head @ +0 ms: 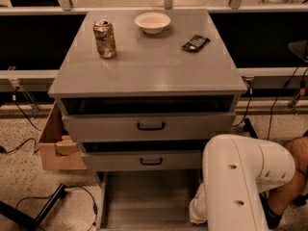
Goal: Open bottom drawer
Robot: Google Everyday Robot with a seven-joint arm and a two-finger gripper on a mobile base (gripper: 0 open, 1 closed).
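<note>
I see the bottom drawer [144,201] at the foot of the grey cabinet [149,71], pulled well out toward me; its plain grey tray lies open to view, and its front runs off the lower edge, so I cannot see the handle. The white arm [240,182] fills the lower right corner, bending down beside the right side of that tray; the gripper [196,214] sits low at the tray's right wall, mostly hidden behind the arm, and I cannot tell whether it is spread or pressed together, nor whether it touches the drawer.

Above the tray, the middle drawer [115,161] and the top drawer [106,127] each show a black bar handle at their centre; each stands a little way out, with a dark gap over its front.

On the cabinet top stand a drink can [105,38] at the left, upright; a pale bowl [152,22] near the back edge; and a dark flat packet [196,43] to the right of the bowl; all three are well apart.

An open cardboard box [55,146] sits on the speckled floor against the cabinet's left side; black cables [21,146] trail beside it; a person's bare knee [294,174] shows at the right edge, behind the arm.
</note>
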